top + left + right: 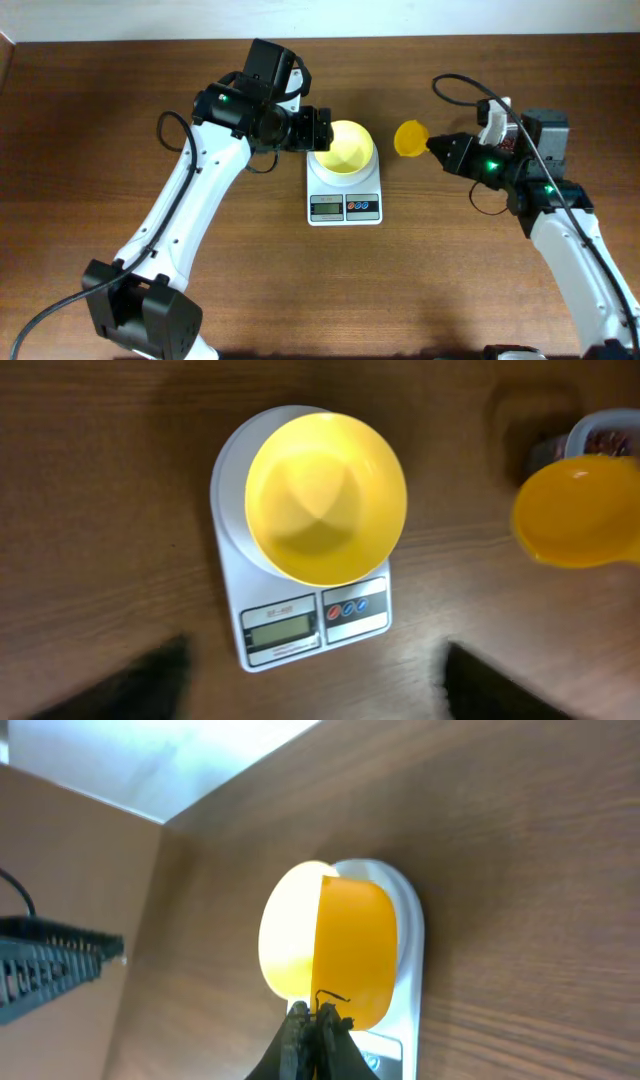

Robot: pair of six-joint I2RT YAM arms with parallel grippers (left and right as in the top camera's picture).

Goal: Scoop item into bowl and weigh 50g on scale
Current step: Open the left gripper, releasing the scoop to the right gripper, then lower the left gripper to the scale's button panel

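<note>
In the left wrist view, two dark blurred fingers (150, 680) of the left gripper (318, 130) are seen spread wide at the bottom corners, with nothing pinched between them. Ahead of them, the white square scale (345, 207) is set flat on the brown wood-grain table (100, 100), its grey display and red and blue buttons on the near strip. The round pale-yellow bowl (325, 495) is seated on the platform. Only its smooth inner floor is shown. From overhead, the bowl's left rim is found just beside the left fingertips; contact cannot be told. To the bowl's right, a glossy yellow scoop (410, 138) is pinched by its handle in the right gripper (436, 145), whose jaws are pressed together. Beyond the scoop, red-brown grainy beans (612, 440) are held in a clear tub (575, 432), well apart from both jaws.
</note>
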